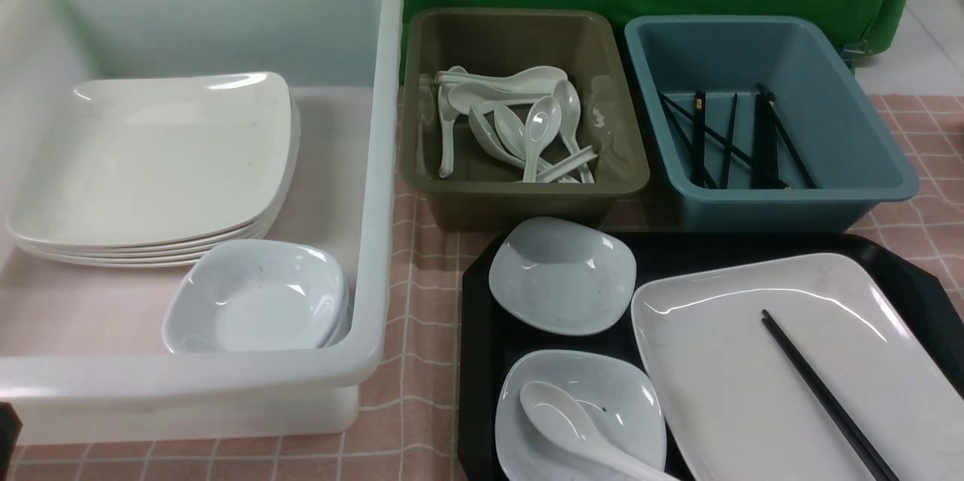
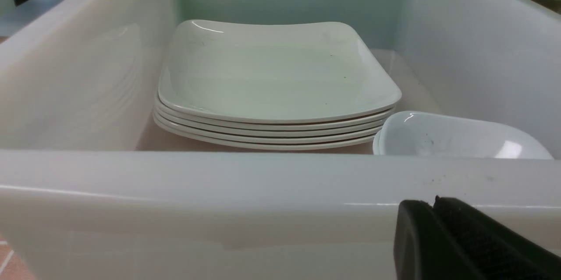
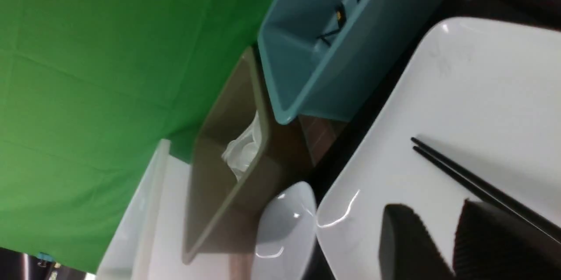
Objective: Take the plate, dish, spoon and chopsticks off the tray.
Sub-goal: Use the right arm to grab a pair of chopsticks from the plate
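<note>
The black tray (image 1: 476,300) lies at the front right. On it rests the large white plate (image 1: 723,375), with the black chopsticks (image 1: 821,394) lying across it. Left of the plate sit two small dishes: a far one (image 1: 561,274), which is empty, and a near one (image 1: 602,391) holding the white spoon (image 1: 572,424). My right gripper (image 3: 431,205) is moving, part open, high up and well clear of the chopsticks (image 3: 473,183), with nothing between its fingers. My left gripper (image 2: 431,203) is shut and empty, outside the near wall of the white bin (image 2: 219,192).
The big white bin (image 1: 376,165) at the left holds a stack of plates (image 1: 151,165) and small dishes (image 1: 256,296). An olive bin (image 1: 527,195) behind the tray holds several spoons. A blue bin (image 1: 768,202) holds several chopsticks. A green cloth hangs behind.
</note>
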Robot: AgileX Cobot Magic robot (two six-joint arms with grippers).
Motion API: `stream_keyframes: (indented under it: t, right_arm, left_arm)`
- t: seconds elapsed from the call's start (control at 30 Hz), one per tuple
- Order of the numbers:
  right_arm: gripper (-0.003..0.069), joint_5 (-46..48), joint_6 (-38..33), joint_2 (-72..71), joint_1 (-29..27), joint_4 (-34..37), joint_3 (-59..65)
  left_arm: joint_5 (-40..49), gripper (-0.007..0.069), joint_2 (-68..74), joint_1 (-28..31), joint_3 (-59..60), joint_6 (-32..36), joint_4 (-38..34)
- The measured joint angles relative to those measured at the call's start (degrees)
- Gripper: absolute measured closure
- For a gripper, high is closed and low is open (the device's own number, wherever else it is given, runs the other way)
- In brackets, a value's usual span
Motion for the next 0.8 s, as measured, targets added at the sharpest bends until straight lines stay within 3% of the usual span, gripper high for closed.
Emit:
stream_keyframes:
  t: [0.1, 0.13, 0.2, 0.3, 0.4, 0.43, 0.5, 0.63, 0.7, 0.77, 0.8]
  right_arm:
    - [0.0477, -0.4, -6.1, 0.0, 1.3, 0.2, -2.8]
    - [0.0550, -0.6, -12.6, 0.0, 2.3, 0.0, -7.5]
    - [0.0617, 0.5, -21.4, 1.9, 3.2, -1.1, -14.8]
    - [0.0629, 8.4, -30.1, 9.9, 3.6, -4.6, -25.9]
    - [0.0629, 20.4, -32.8, 17.7, 3.6, -8.1, -32.1]
    - [0.0629, 30.1, -34.1, 25.5, 3.6, -10.2, -36.0]
    - [0.0625, 39.9, -34.9, 33.5, 3.6, -12.3, -38.0]
    - [0.0597, 46.3, -37.3, 46.8, 3.6, -14.2, -38.6]
    - [0.0546, 47.2, -38.6, 53.8, 3.6, -14.4, -38.8]
    - [0.0450, 47.5, -39.2, 63.2, 3.6, -14.5, -39.8]
    - [0.0441, 47.4, -39.3, 63.8, 3.6, -14.5, -40.0]
  left_arm:
    - [0.0, 0.0605, 0.0, 0.0, 0.0, 0.0, 0.0]
    - [0.0, 0.0605, 0.0, 0.0, 0.0, 0.0, 0.0]
    - [0.0, 0.0605, 0.0, 0.0, 0.0, 0.0, 0.0]
    - [0.0, 0.0605, 0.0, 0.0, 0.0, 0.0, 0.0]
    - [0.0, 0.0605, 0.0, 0.0, 0.0, 0.0, 0.0]
    - [0.0, 0.0605, 0.0, 0.0, 0.0, 0.0, 0.0]
    - [0.0, 0.0605, 0.0, 0.0, 0.0, 0.0, 0.0]
    - [0.0, 0.0605, 0.0, 0.0, 0.0, 0.0, 0.0]
    - [0.0, 0.0605, 0.0, 0.0, 0.0, 0.1, 0.0]
    - [0.0, 0.0605, 0.0, 0.0, 0.0, 0.0, 0.0]
    - [0.0, 0.0605, 0.0, 0.0, 0.0, 0.0, 0.0]
